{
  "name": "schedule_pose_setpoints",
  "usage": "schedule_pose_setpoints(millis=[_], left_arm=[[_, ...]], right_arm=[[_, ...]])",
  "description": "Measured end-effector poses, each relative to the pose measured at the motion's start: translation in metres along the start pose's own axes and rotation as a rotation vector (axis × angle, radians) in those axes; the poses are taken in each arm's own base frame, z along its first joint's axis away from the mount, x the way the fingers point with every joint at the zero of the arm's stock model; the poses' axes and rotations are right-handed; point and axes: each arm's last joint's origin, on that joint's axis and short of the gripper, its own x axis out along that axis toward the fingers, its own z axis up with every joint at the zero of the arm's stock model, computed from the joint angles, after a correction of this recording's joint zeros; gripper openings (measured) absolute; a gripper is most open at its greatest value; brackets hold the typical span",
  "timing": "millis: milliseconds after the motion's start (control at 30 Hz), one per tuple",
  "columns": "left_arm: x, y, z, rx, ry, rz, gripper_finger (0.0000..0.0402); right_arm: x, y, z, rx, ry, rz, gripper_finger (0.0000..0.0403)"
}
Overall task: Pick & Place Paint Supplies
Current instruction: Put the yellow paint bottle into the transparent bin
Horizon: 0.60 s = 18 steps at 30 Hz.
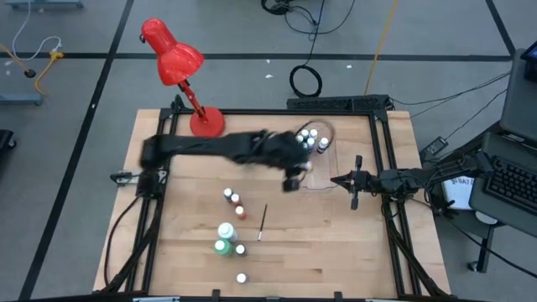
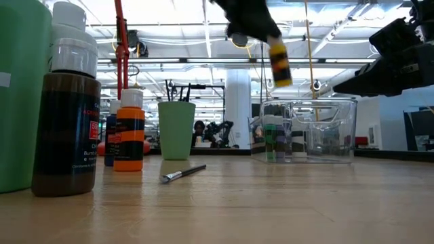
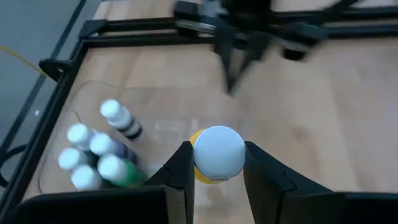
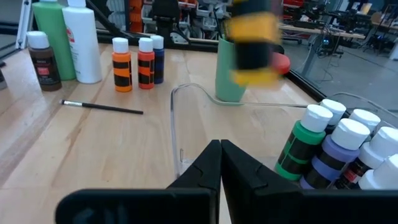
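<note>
Your left gripper [image 3: 216, 163] is clamped on a small yellow paint bottle [image 3: 214, 155] with a white cap, holding it in the air above the clear plastic tray [image 1: 329, 178], which sits toward the far right part of the table [image 1: 185, 243]. In the low view that yellow bottle [image 2: 279, 62] hangs well above the tray's rim [image 2: 308, 103]. Inside the tray you can see a cluster of white-capped bottles [image 1: 312, 138] packed at its far end, a green one [image 4: 300, 144] and a purple one [image 4: 336, 155] among them. Your right gripper [image 4: 220, 163] waits with its fingers pressed together near the right edge of the table, just beside the tray. Out on the bare wood, the orange bottles [image 4: 122, 65] stand toward the middle, a thin dark brush [image 1: 262, 223] lies near them, and the bigger white bottle [image 1: 226, 231] and green bottle [image 1: 221, 247] stand touching closer to the near edge. A green cup [image 4: 231, 79] stands to the left of the tray.
</note>
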Motion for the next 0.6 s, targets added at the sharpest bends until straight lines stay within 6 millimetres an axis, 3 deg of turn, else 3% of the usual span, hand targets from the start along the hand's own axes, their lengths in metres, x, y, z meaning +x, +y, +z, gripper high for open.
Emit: schedule_pose_setpoints(millis=[100,300,600], left_arm=[[0.032,0.025,0.007,-0.018,0.001,-0.033,0.009],[0.093,0.059,-0.012,-0.055,0.105,-0.004,0.009],[0.123,0.089,-0.034,-0.115,0.144,0.035,0.009]], right_arm=[[0.0,0.0,0.0,-0.021,0.001,0.0,0.0004],[0.0,0.0,0.0,-0.035,0.001,0.0,0.0004],[0.0,0.0,0.0,-0.046,0.001,0.0,0.0004]])
